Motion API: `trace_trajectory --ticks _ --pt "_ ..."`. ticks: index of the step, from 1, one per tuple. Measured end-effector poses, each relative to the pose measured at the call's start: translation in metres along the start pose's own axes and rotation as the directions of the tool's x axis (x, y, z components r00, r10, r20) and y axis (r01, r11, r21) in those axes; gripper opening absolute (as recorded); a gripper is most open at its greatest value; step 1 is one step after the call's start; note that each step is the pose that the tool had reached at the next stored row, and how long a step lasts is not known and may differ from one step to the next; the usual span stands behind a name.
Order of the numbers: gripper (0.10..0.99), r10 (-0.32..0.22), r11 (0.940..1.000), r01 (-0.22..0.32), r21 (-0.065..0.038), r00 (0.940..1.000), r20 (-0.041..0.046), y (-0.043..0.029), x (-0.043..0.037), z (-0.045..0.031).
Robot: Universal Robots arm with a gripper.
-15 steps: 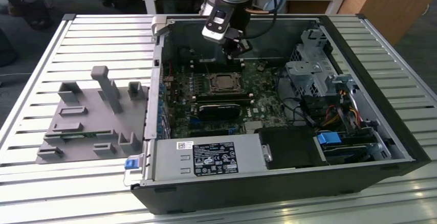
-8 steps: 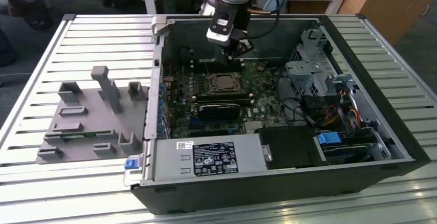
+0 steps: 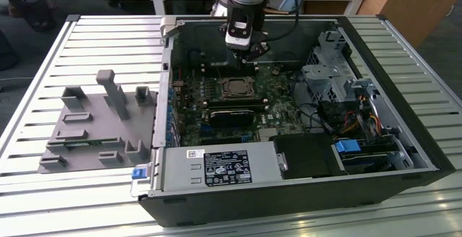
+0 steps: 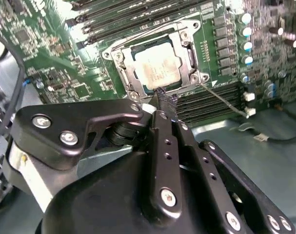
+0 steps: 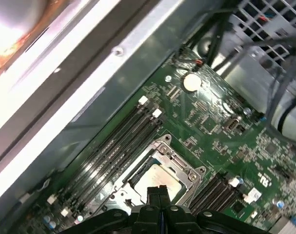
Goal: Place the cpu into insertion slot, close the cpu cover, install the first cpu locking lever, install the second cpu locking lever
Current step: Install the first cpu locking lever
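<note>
Black computer case (image 3: 289, 204) lies open on the slatted surface (image 3: 108, 37), and your tool (image 4: 166, 101) hangs clenched on nothing just above the edge of the insertion slot (image 4: 139, 85). The cpu cover (image 4: 119, 66) looks shut over the cpu (image 4: 156, 68), which sits in that slot. The thin locking lever (image 4: 221, 97) seems loose to me, so push it slowly and keep the tip from slipping off.

Open room above insertion slot (image 3: 235, 87), memory slots (image 4: 211, 100) on both sides
</note>
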State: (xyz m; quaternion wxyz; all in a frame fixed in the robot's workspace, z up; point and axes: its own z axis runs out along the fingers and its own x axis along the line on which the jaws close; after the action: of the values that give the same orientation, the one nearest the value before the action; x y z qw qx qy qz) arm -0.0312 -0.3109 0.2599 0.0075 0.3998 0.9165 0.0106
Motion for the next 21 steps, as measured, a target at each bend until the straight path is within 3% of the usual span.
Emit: trace_trajectory --ticks 8,11,16,21 --pt "0.106 -0.111 0.9939 0.111 -0.001 0.9938 -0.0028 -0.0002 0.0002 0.0002" --pt "0.106 -0.159 0.9872 0.159 -0.001 0.9872 -0.004 -0.0003 0.0003 0.0002" --pt "0.106 -0.247 0.9689 0.247 -0.002 0.9689 -0.0061 -0.0003 0.0003 0.0002" --pt "0.106 -0.335 0.9423 0.335 -0.003 0.9422 -0.0082 -0.0003 0.0003 0.0003"
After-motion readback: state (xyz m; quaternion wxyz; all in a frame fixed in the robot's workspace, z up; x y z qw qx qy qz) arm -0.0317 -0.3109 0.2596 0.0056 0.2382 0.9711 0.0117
